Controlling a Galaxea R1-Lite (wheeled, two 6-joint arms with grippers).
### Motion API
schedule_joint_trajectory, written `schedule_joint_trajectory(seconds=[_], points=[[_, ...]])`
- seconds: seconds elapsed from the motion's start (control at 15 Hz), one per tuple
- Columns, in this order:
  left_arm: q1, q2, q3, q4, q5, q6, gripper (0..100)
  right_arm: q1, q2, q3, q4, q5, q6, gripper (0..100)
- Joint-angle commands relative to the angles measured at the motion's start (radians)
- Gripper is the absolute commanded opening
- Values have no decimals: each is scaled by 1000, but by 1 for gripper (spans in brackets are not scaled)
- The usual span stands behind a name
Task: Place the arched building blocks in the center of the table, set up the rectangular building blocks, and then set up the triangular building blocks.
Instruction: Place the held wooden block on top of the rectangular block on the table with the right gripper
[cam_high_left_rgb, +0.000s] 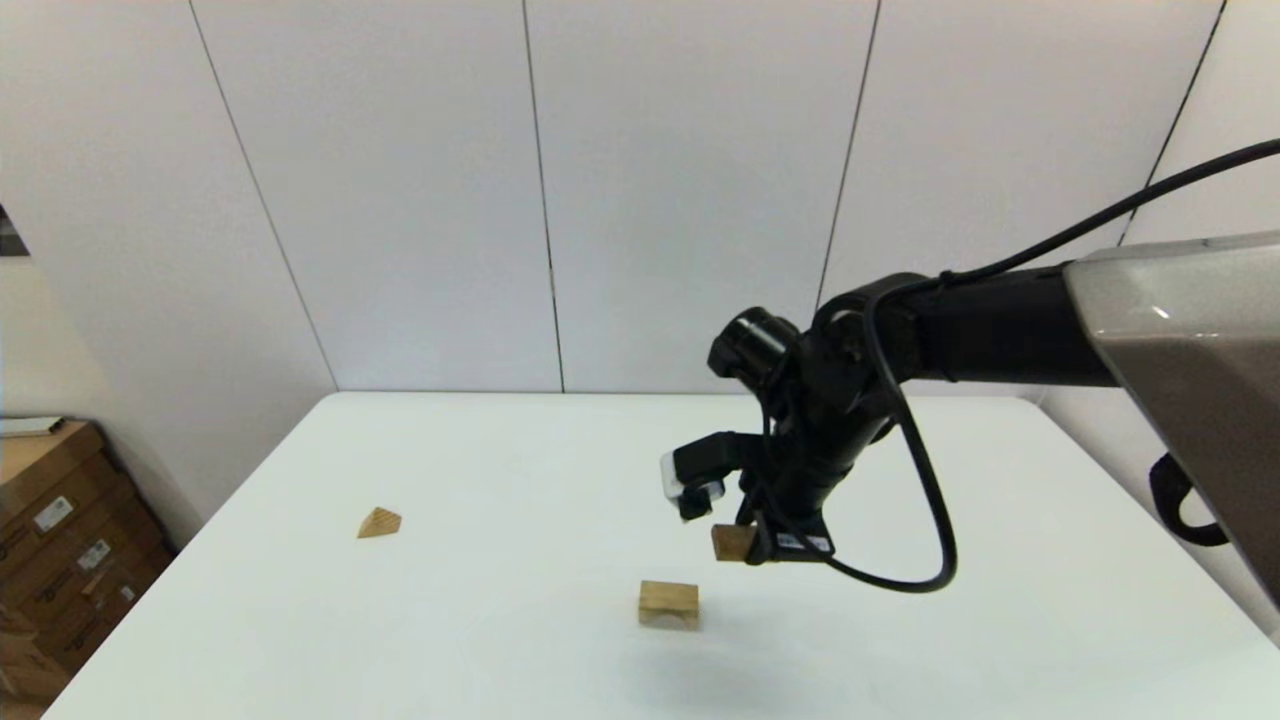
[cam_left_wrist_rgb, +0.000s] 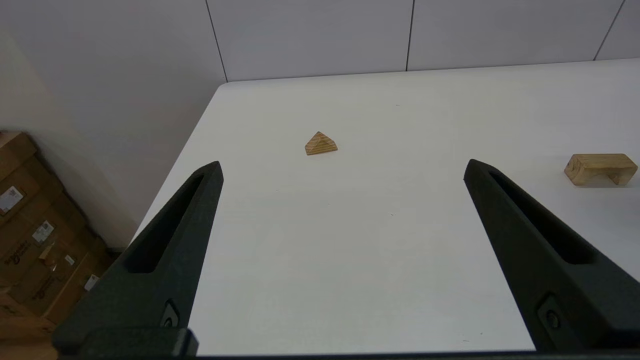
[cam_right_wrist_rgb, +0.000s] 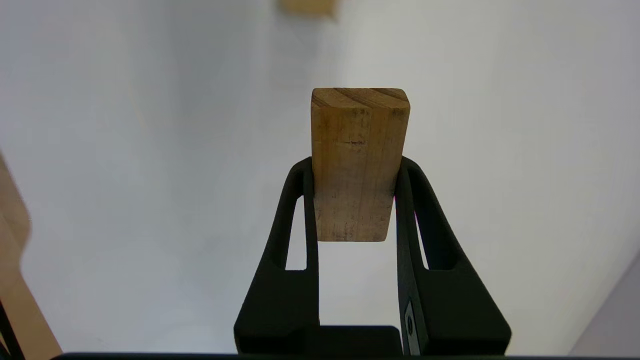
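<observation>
My right gripper (cam_high_left_rgb: 745, 545) (cam_right_wrist_rgb: 356, 167) hangs above the white table (cam_high_left_rgb: 500, 470), shut on the rectangular block (cam_high_left_rgb: 731, 542) (cam_right_wrist_rgb: 357, 160), a flat light-brown slab gripped by its long sides. The arched block (cam_high_left_rgb: 669, 604) (cam_left_wrist_rgb: 600, 168) stands on its two legs on the table, just in front and to the left of the held slab; a blurred piece of it (cam_right_wrist_rgb: 307, 7) shows past the slab in the right wrist view. The small triangular wedge (cam_high_left_rgb: 379, 523) (cam_left_wrist_rgb: 320, 144) lies far left. My left gripper (cam_left_wrist_rgb: 342, 170) is open, held above the table's left side, short of the wedge.
Cardboard boxes (cam_high_left_rgb: 60, 560) (cam_left_wrist_rgb: 35, 240) are stacked on the floor beside the table's left edge. A white panelled wall rises behind the table's far edge. The right arm's cable (cam_high_left_rgb: 920, 520) loops down beside the gripper.
</observation>
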Motion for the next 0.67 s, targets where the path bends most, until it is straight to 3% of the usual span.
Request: schedule_joint_trajectory(seconds=[0.07,0.67], points=[[0,2,0,0,0,0,100,102,69,-43,5,-25,18,0],[0,2,0,0,0,0,100,188,178,-186,55,-71,207,0]])
